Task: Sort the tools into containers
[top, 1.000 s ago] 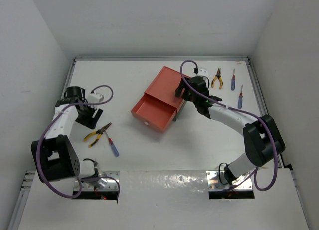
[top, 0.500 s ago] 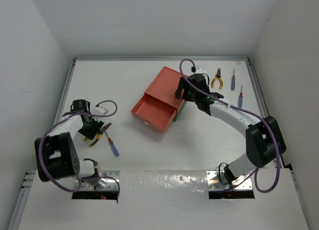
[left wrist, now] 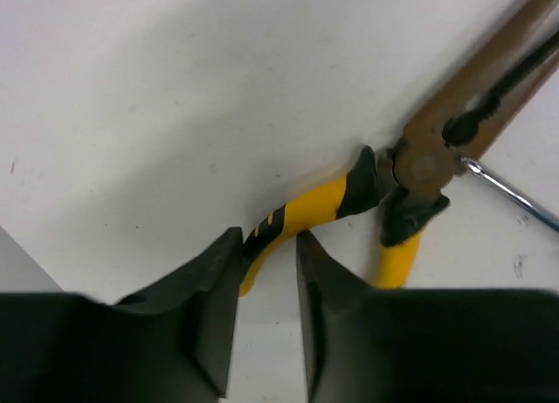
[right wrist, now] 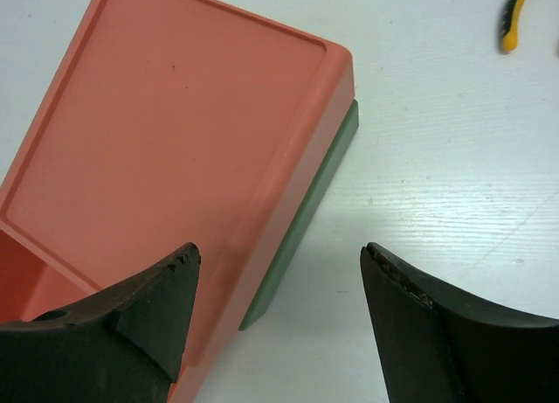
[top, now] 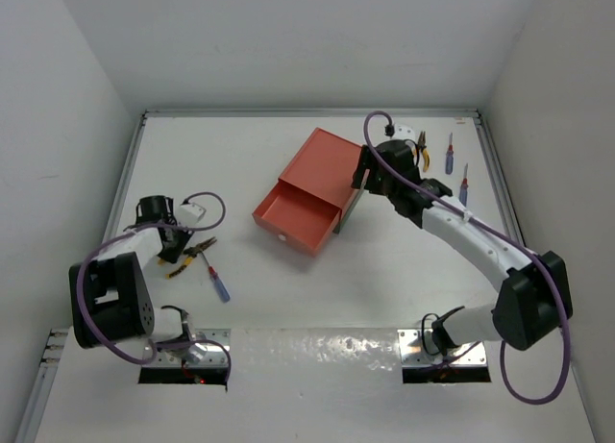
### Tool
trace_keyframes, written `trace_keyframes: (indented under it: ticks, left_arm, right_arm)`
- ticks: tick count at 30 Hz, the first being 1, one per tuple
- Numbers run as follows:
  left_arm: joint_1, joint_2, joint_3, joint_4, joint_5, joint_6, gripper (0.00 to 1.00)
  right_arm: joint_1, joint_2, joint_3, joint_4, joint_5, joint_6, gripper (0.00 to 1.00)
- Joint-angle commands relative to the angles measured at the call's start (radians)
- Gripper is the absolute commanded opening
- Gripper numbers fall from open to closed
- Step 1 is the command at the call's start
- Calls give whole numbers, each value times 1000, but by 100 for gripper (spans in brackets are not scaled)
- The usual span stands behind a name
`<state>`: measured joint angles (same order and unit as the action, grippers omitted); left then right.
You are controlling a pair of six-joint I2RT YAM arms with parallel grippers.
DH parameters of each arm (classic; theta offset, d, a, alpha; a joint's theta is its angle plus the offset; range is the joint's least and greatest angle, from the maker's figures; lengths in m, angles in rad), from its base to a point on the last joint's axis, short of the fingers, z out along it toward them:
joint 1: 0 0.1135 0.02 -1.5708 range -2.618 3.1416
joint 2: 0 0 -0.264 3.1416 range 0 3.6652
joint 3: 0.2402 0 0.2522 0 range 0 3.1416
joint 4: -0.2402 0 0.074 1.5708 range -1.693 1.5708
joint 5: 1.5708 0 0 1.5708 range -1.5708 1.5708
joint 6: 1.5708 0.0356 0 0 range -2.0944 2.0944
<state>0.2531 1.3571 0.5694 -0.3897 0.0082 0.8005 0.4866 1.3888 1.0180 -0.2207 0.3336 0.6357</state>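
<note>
- Well, the near pliers lie at the left of the white table. They have yellow-orange grips with black collars and dull dark jaws, and a blue-and-red screwdriver is just beside them.
- The left gripper is narrow, its fingers on either side of one yellow grip's end. Whether they pinch it I cannot tell.
- The right gripper hangs wide open over the back corner of the salmon-red box. That box sits on the dark green box, drawer out.

White arm links, black joints, looping purple cables, black tapered tool fingers
</note>
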Motion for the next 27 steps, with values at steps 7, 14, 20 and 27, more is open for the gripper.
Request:
trace_keyframes:
  ticks: [7, 14, 20, 27]
  left_arm:
    - [80, 129, -32, 29, 81, 52, 0]
    - [107, 106, 9, -26, 111, 32, 0]
    - [118, 4, 70, -66, 144, -10, 0]
    - [127, 13, 118, -80, 187, -66, 0]
  right_arm:
    - [1, -99, -32, -6, 64, 32, 73]
    - [-2, 73, 151, -35, 9, -5, 75]
    - [-20, 148, 183, -20, -27, 33, 77]
    - [-22, 164, 123, 38, -53, 51, 77]
